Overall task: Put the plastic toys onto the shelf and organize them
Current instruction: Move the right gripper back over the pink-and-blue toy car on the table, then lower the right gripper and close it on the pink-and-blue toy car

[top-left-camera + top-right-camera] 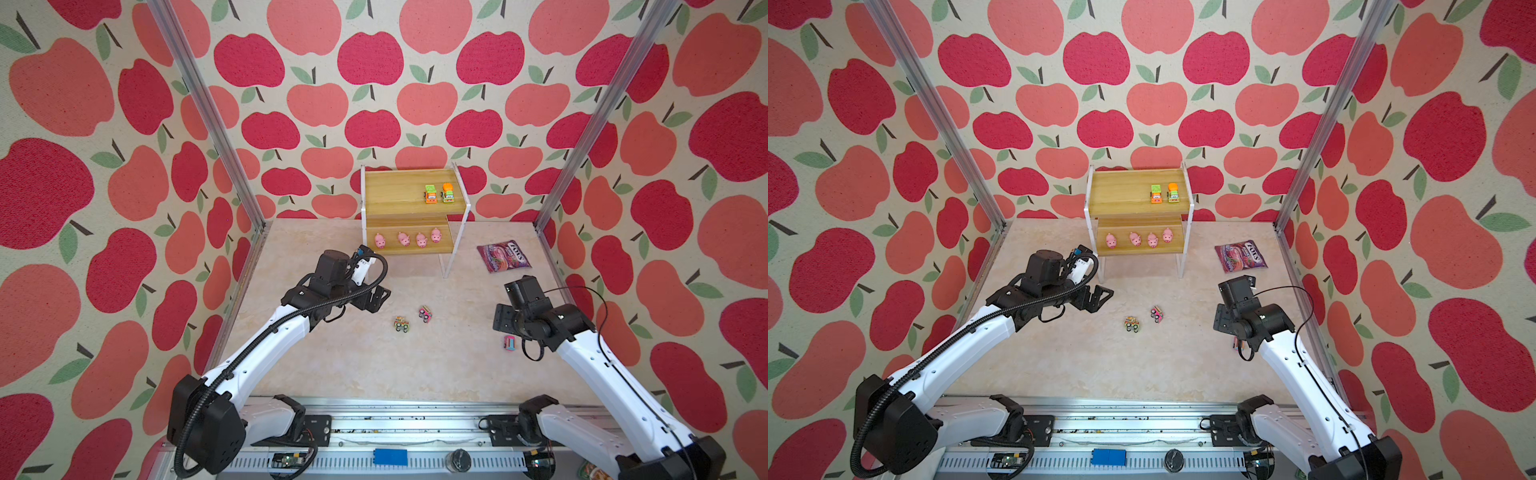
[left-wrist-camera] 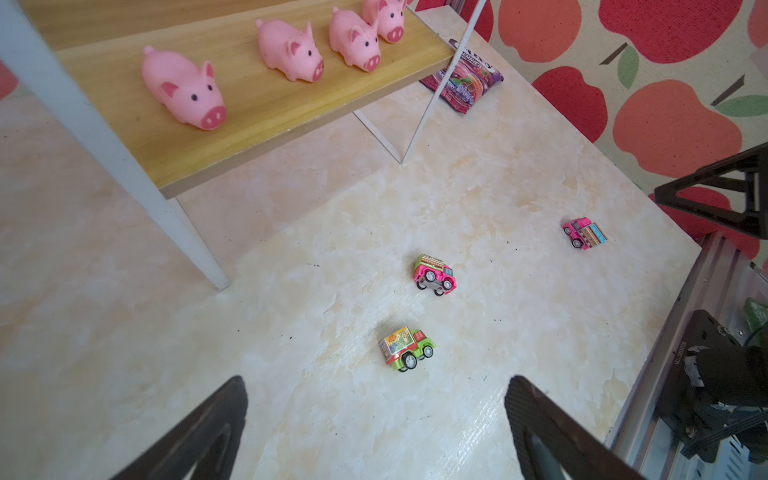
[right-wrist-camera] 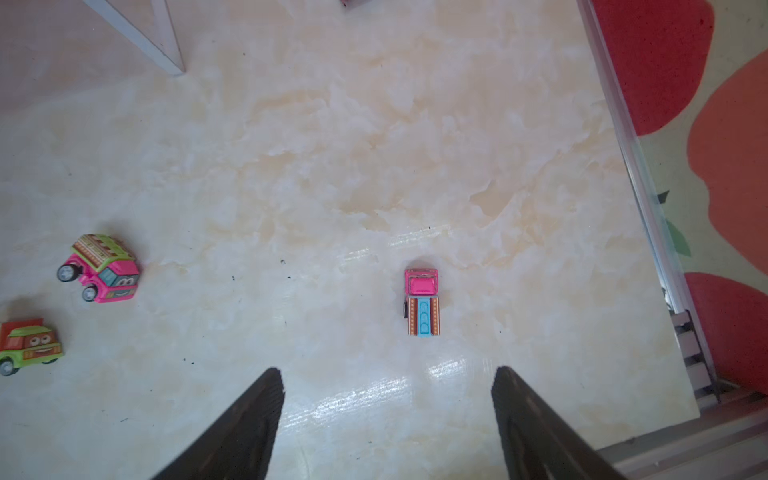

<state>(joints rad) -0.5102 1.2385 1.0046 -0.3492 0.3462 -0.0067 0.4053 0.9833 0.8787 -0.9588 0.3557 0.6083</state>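
The wooden two-tier shelf (image 1: 390,195) stands at the back. Several pink pigs (image 1: 379,240) line its lower board, and a green car (image 1: 431,194) and an orange car (image 1: 448,192) sit on the upper board. Three cars lie on the table: a green one (image 2: 406,348), a pink one (image 2: 434,275) and a pink-and-blue one (image 3: 421,302). My left gripper (image 2: 376,380) hangs open and empty, short of the green car. Just behind the pink-and-blue car (image 1: 509,343), my right gripper (image 3: 386,370) is open and empty too.
A purple candy bag (image 1: 503,257) lies flat to the right of the shelf. Aluminium posts (image 1: 552,208) and apple-print walls close in both sides. A metal rail (image 1: 374,430) runs along the table's front edge.
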